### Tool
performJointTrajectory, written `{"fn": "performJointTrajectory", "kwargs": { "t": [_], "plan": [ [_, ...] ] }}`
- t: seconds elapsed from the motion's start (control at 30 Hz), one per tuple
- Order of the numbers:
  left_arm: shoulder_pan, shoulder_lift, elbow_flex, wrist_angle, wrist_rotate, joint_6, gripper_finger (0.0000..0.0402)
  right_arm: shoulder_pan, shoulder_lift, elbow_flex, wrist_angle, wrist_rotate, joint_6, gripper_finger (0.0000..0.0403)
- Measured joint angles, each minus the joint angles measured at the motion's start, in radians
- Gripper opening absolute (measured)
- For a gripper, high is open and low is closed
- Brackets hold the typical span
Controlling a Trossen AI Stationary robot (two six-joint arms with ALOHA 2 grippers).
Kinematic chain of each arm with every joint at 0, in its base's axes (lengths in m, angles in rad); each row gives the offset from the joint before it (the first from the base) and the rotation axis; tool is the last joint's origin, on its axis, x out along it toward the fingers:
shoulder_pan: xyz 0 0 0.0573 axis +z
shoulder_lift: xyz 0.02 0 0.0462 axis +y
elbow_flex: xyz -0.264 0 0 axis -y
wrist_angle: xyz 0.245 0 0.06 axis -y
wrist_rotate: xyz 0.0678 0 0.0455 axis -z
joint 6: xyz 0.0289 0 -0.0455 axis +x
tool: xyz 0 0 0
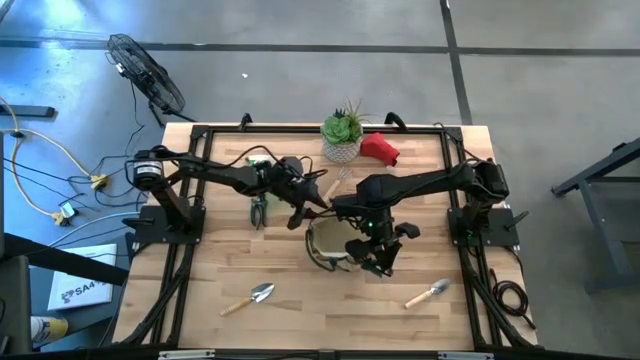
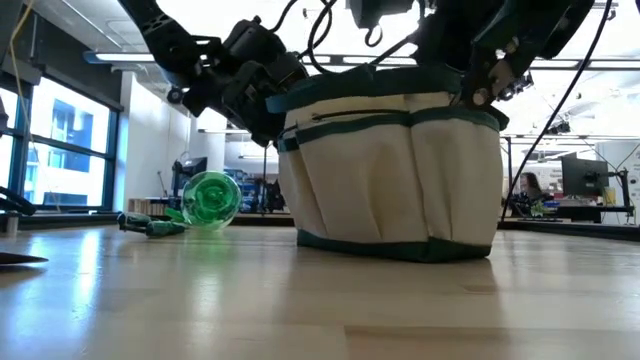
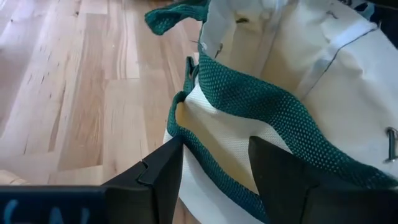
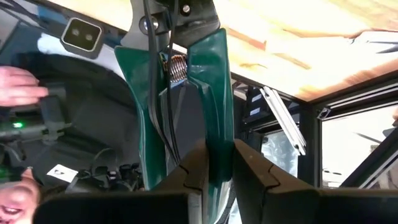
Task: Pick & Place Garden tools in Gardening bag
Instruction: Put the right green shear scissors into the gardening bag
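The tan gardening bag (image 1: 330, 245) with a dark green rim stands upright on the table and also shows in the low view (image 2: 395, 170). My left gripper (image 3: 214, 174) is open at the bag's left rim, one finger on each side of the green webbing (image 3: 261, 106). My right gripper (image 4: 219, 171) is over the bag's right side (image 1: 375, 252), shut on a green-handled pruner (image 4: 186, 99). A green spray bottle (image 2: 210, 200) and a second pruner (image 1: 258, 210) lie on the table left of the bag. Two trowels (image 1: 250, 298) (image 1: 428, 293) lie near the front. My left gripper has the bag's green rim between its spread fingers; I cannot tell whether either finger touches it. My right gripper pinches one green handle of the pruner (image 4: 219, 146) between its two fingers, near the handle's free end. The pruner reaches away past the fingertips, its spring (image 4: 177, 67) beyond them, clear of the table.
A spiky plant in a white pot (image 1: 343, 137) and a red soft item (image 1: 380, 148) stand at the far edge. A wooden-handled tool (image 1: 330, 186) lies behind the bag. A person's hand (image 4: 18, 84) shows beyond the table.
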Motion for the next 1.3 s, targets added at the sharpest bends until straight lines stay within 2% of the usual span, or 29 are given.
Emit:
{"fn": "performJointTrajectory", "kwargs": {
  "t": [0.17,0.37,0.63,0.73,0.83,0.93,1.13,1.3],
  "plan": [
    [-0.001,0.0,0.0,0.0,0.005,-0.002,0.018,-0.025,0.0,0.0,0.0,-0.019,0.018,0.0035],
    [-0.001,0.0,0.0,0.0,0.007,-0.015,0.018,-0.025,0.013,0.0,-0.006,-0.158,-0.021,0.0035],
    [-0.001,0.0,0.0,0.0,0.031,-0.016,0.018,-0.021,0.112,0.0,-0.029,-0.193,-0.125,0.0035],
    [-0.002,0.0,0.0,-0.014,0.048,-0.019,0.018,-0.035,0.143,0.0,-0.067,-0.192,-0.18,0.0035],
    [-0.002,0.0,0.0,-0.033,0.059,-0.019,0.018,-0.055,0.154,0.0,-0.152,-0.153,-0.232,0.0035],
    [-0.002,-0.001,0.0,-0.043,0.06,-0.018,0.018,-0.073,0.156,0.0,-0.154,-0.105,-0.235,0.0038],
    [-0.002,-0.002,0.0,-0.052,0.059,-0.018,0.018,-0.091,0.157,0.0,-0.143,-0.044,-0.223,0.0083],
    [-0.002,-0.002,0.0,-0.052,0.059,-0.017,0.018,-0.092,0.157,0.0,-0.146,-0.045,-0.235,0.0091]
  ]
}}
